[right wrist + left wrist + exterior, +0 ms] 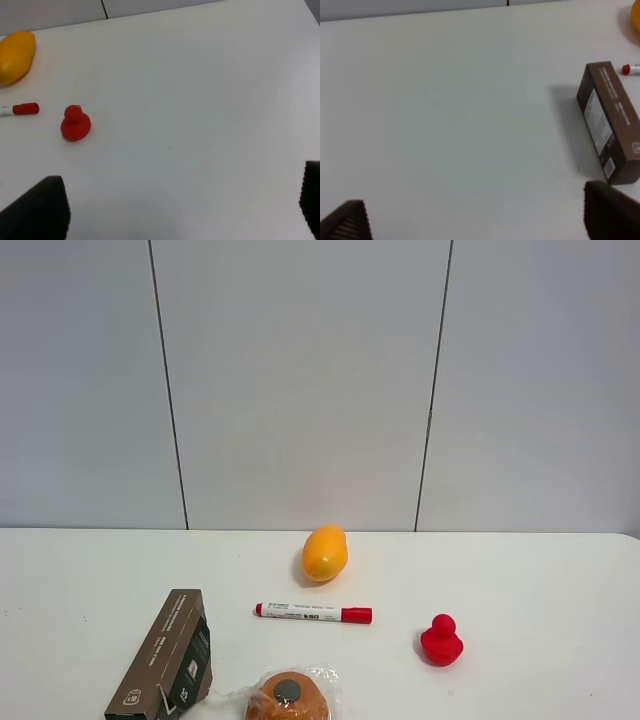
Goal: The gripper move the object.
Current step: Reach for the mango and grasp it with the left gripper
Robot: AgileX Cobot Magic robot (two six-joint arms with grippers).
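- So, left gripper [479, 217]: jaws spread wide, nothing between them, hanging over the white worktop [445, 125] with the brown box [610, 120] off to one side.
- Same deal for the right gripper [172, 205]: jaws wide and empty above the worktop.
- Closest edge in the high view: a plastic-wrapped round brown-orange thing [288, 698], just beside the box.
- Further back, red duck [441, 640] on the right, red-capped marker [313, 613] in the middle.
- Farthest: the yellow-orange fruit [325, 552], lying just behind the marker, untouched, near the grey wall [300, 380].
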